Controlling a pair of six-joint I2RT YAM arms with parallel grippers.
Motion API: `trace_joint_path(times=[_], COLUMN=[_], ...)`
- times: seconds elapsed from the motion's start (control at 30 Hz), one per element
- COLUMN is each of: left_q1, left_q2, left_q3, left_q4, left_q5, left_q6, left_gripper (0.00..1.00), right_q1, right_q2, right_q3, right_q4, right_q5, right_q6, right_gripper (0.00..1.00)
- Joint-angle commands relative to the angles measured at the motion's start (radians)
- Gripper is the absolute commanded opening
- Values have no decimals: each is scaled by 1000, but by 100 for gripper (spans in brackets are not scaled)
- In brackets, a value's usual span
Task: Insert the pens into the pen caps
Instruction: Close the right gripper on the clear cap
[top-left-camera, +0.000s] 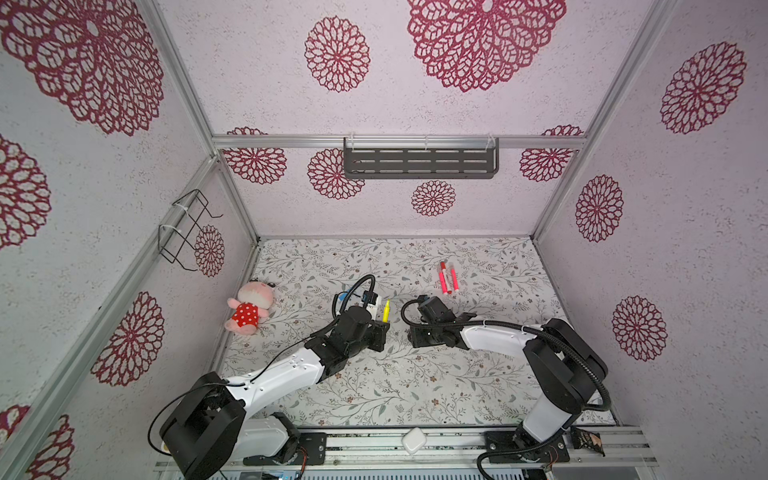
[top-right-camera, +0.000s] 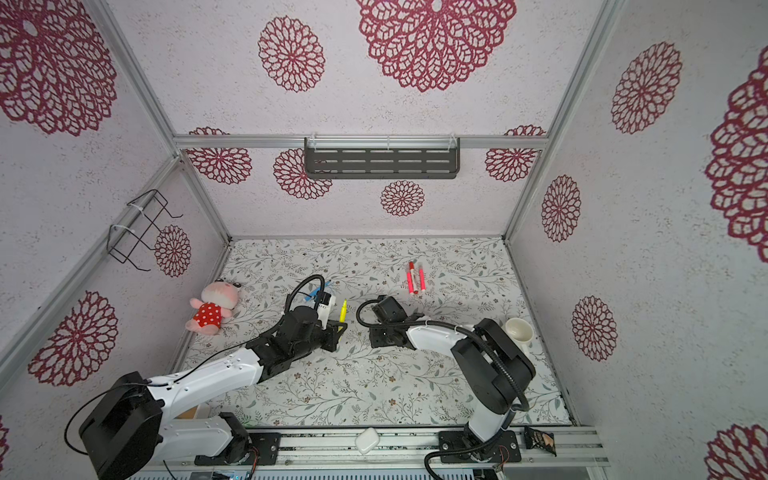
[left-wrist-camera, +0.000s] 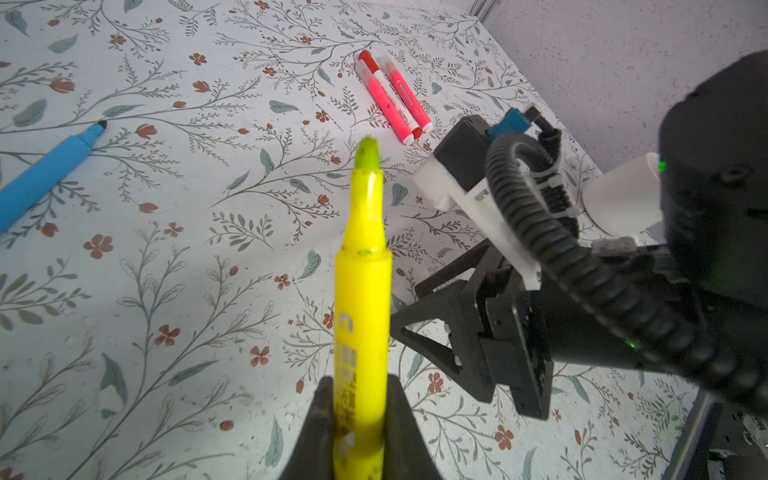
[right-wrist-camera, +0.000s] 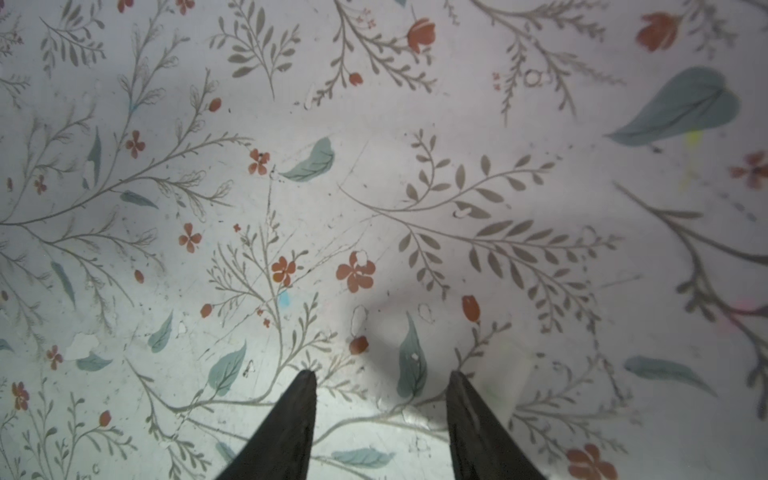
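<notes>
My left gripper (left-wrist-camera: 360, 379) is shut on the yellow pen (left-wrist-camera: 363, 291), whose bare tip points away from the wrist; both top views show the pen (top-left-camera: 386, 311) (top-right-camera: 343, 311) raised at mid-table. A blue pen (left-wrist-camera: 45, 170) lies uncapped on the table. Three pink and red pens (top-left-camera: 447, 277) lie together at the back, and these wear pen caps (left-wrist-camera: 368, 58). My right gripper (right-wrist-camera: 380, 374) (top-left-camera: 417, 336) hangs just right of the yellow pen, pointing down at the table with its jaws apart. A faint see-through blur sits just outside its right tip; I cannot tell what it is.
A white mug (top-right-camera: 519, 330) stands behind the right arm near the right wall. A pink plush toy (top-left-camera: 249, 309) lies at the left edge of the table. A wire basket (top-left-camera: 187, 228) hangs on the left wall and a dark shelf (top-left-camera: 419, 160) on the back wall.
</notes>
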Motion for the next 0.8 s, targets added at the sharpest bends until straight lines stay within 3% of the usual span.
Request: trace_joint_path(times=[0.0, 0.3, 0.77], left_q1=[11, 11, 11], left_q2=[-16, -16, -31], left_q3=[-6, 11, -8], left_q4=[16, 1, -4], left_q5=[-2, 4, 5], left_q6=[1, 7, 1], left_gripper=[0, 0, 0], right_q1=[15, 18, 15], right_q2=[-77, -88, 47], right_q3=[8, 87, 134], right_q4=[-26, -168, -199], right_q5=[51, 221, 267], right_q6=[18, 48, 70], right_gripper=[52, 48, 40])
